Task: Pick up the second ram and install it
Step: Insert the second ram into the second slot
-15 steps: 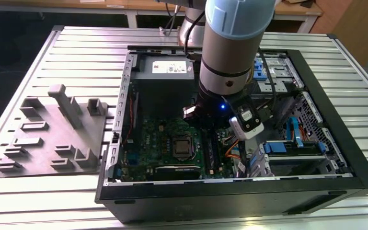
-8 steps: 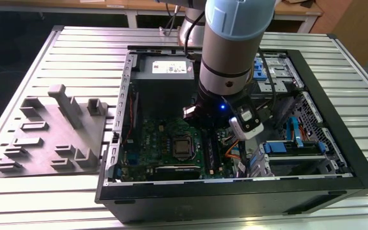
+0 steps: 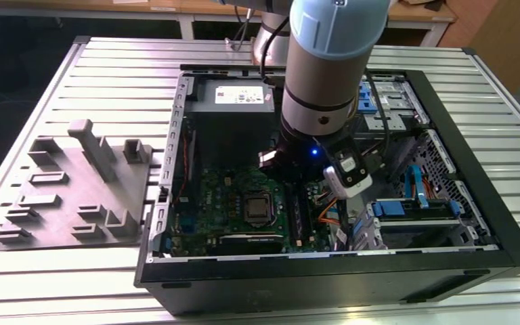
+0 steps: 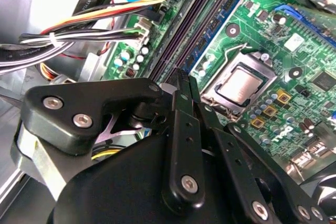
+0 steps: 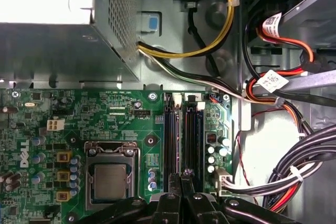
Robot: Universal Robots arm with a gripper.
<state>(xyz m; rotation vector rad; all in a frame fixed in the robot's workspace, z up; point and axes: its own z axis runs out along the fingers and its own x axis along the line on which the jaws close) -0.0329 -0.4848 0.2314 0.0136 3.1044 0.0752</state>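
My gripper (image 5: 184, 174) is inside the open computer case (image 3: 477, 203), low over the green circuit board (image 5: 131, 129). Its two black fingers (image 4: 181, 108) stand pressed together, so it is shut. Their tips rest at the near end of the long black memory slots (image 5: 185, 135), which run beside the processor socket (image 5: 110, 179). In the second wrist view the gripper (image 4: 185, 77) points straight along those slots (image 4: 197, 24). I cannot tell the second ram apart from the dark slots under the tips. The gripper shows below the arm (image 3: 328, 81) in the exterior view.
A grey plastic tray (image 3: 70, 196) with upright ribs lies on the slatted table at the exterior view's left. Bundles of cables (image 5: 294, 171) and the metal power supply box (image 5: 63, 45) crowd the slots. Blue drive brackets (image 3: 414, 203) sit at the exterior view's right.
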